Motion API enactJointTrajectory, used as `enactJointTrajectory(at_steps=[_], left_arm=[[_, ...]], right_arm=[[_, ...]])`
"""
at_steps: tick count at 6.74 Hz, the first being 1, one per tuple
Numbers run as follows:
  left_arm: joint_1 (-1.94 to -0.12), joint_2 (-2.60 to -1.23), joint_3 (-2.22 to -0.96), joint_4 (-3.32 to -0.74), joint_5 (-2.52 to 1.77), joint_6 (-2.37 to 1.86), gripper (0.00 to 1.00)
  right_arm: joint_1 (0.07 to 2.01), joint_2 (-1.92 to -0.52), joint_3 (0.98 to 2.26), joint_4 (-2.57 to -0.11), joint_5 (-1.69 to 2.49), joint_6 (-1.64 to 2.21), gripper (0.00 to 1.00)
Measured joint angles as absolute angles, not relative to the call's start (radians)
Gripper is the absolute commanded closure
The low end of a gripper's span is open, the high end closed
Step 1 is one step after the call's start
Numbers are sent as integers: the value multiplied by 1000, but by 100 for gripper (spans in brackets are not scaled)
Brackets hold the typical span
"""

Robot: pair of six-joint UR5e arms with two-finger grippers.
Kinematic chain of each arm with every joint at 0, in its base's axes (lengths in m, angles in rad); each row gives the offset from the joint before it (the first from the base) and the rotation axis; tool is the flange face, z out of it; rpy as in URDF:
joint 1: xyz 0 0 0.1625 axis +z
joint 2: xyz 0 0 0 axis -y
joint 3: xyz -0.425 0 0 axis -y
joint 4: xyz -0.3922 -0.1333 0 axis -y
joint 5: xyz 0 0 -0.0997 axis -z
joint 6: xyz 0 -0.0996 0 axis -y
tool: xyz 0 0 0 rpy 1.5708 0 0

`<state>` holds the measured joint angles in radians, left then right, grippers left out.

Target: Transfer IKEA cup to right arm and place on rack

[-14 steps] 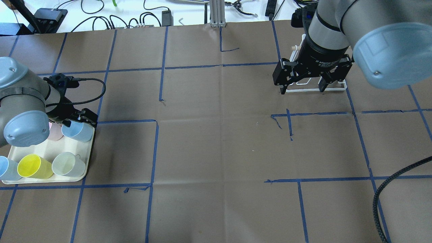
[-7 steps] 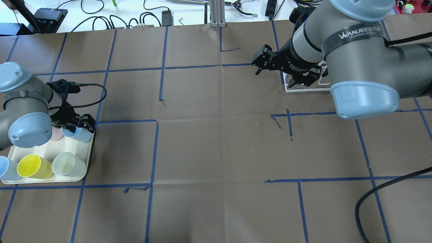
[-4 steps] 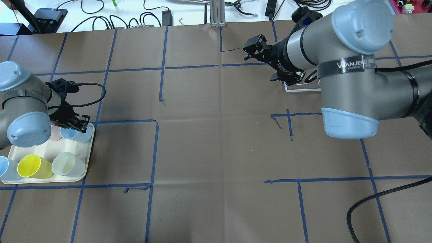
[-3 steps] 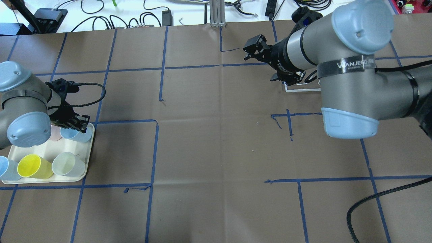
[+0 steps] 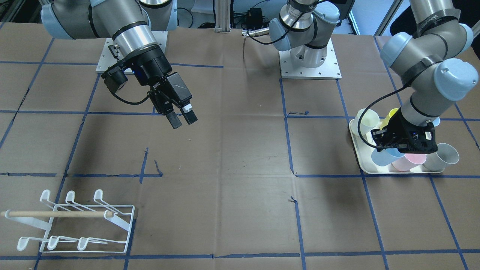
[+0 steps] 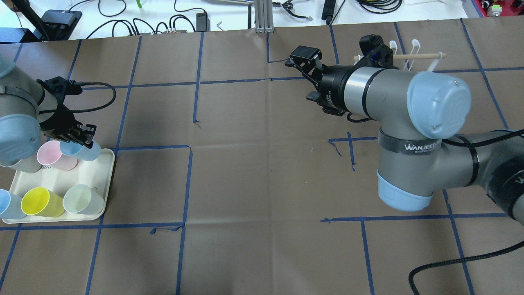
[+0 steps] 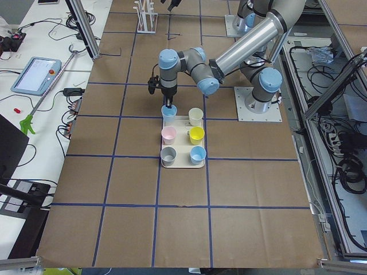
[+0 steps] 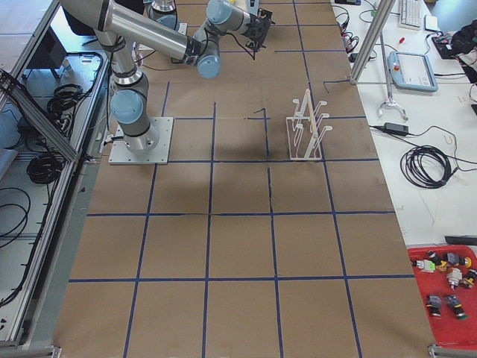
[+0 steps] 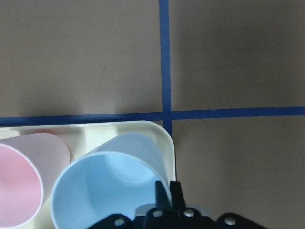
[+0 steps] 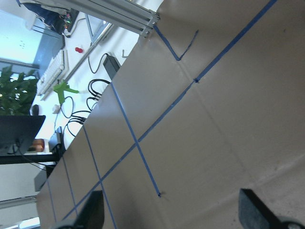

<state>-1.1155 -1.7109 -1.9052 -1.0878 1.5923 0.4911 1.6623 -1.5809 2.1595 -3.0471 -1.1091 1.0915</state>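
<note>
— What's new?
— The left jaws have clenched on the blue cup's rim. It's tilted, probably lifting off the tray. The right arm swung from the rack toward the desk's middle, right jaws still open, awaiting handover.

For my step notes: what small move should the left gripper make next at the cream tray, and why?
Probably lift straight up. The left gripper is shut on the rim of the light-blue plastic cup, a pink cup sits close beside it, and the right gripper hangs open mid-table.
</note>
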Motion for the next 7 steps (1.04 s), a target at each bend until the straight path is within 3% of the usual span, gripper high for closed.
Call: enactJointTrajectory(at_steps=[4,7], left_arm=[[-1127,-1704,-1562,-1499,1575,488,100],[-1181,-1716,-1517,-1397,1363,493,100]], right_arm=[[1663,-1579,2269,-3354,-1043,1232,0],[1662,-1576,2285,-3417,-1051,1296,0]])
